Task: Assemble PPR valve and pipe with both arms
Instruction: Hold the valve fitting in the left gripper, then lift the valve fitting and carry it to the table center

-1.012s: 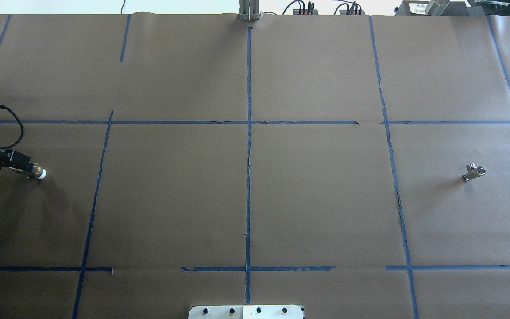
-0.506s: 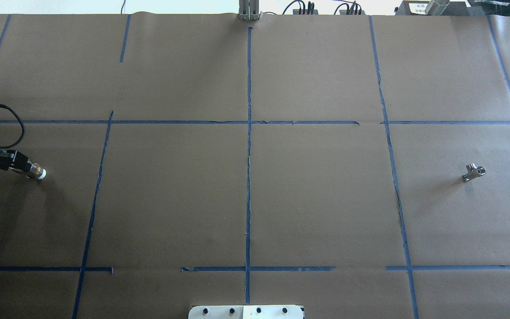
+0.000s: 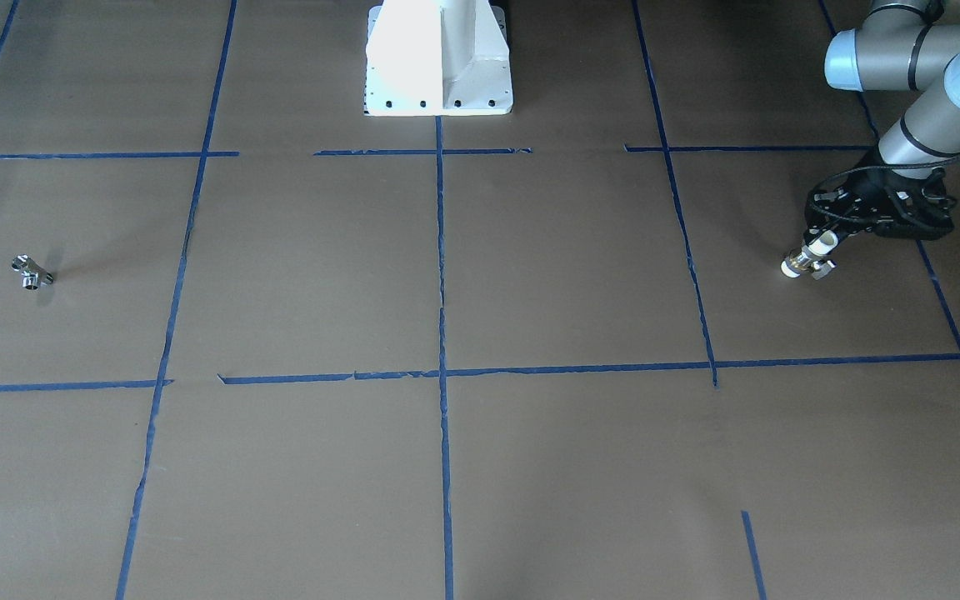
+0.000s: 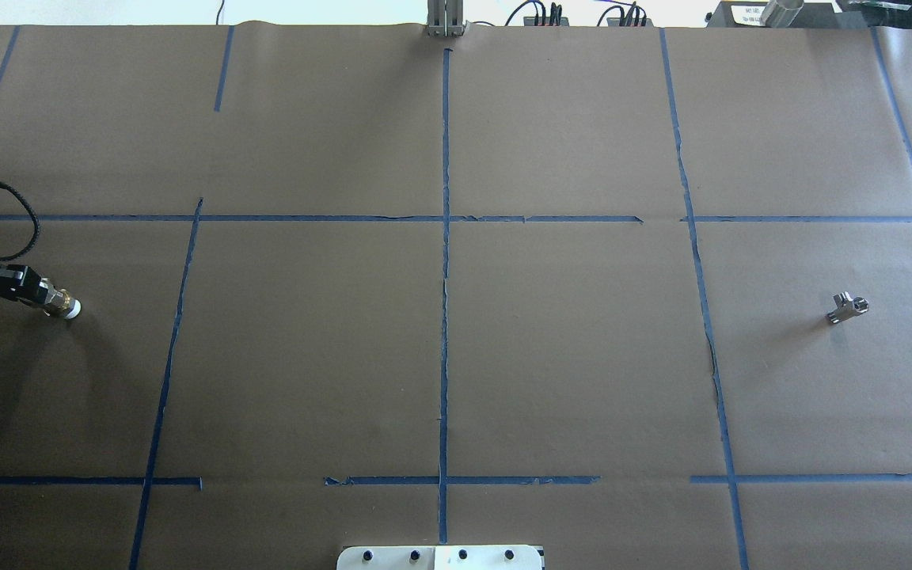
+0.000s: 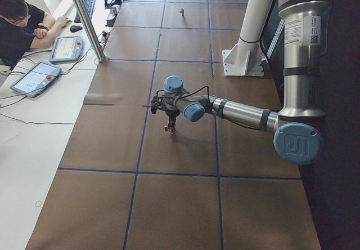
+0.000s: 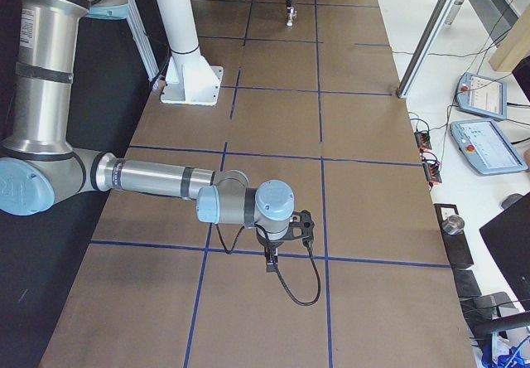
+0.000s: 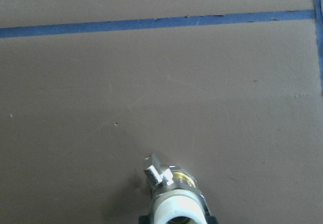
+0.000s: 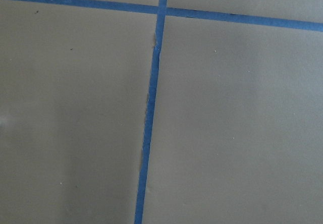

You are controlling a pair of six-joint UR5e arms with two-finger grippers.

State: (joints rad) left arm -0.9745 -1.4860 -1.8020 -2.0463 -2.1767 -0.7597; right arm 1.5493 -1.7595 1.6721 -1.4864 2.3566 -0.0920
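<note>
My left gripper (image 4: 43,297) at the table's far left is shut on the PPR valve (image 4: 66,305), a stubby cylinder with white ends and a brass middle. It holds the valve upright, white tip low over the paper. In the front view the left gripper (image 3: 823,242) and valve (image 3: 807,260) are at the right. The left wrist view shows the valve (image 7: 174,196) with its side stub. The pipe (image 4: 847,307), a small chrome T fitting, lies alone at the far right and shows in the front view (image 3: 32,272). My right gripper (image 6: 270,262) shows only in the right side view; I cannot tell its state.
Brown paper with blue tape lines (image 4: 445,261) covers the table. The white robot base (image 3: 438,58) stands at the robot's edge. An operator (image 5: 19,27) sits with tablets beyond the far side. The right wrist view shows only paper and tape (image 8: 151,108).
My left gripper with the valve has hardly moved. The pipe has not moved.
</note>
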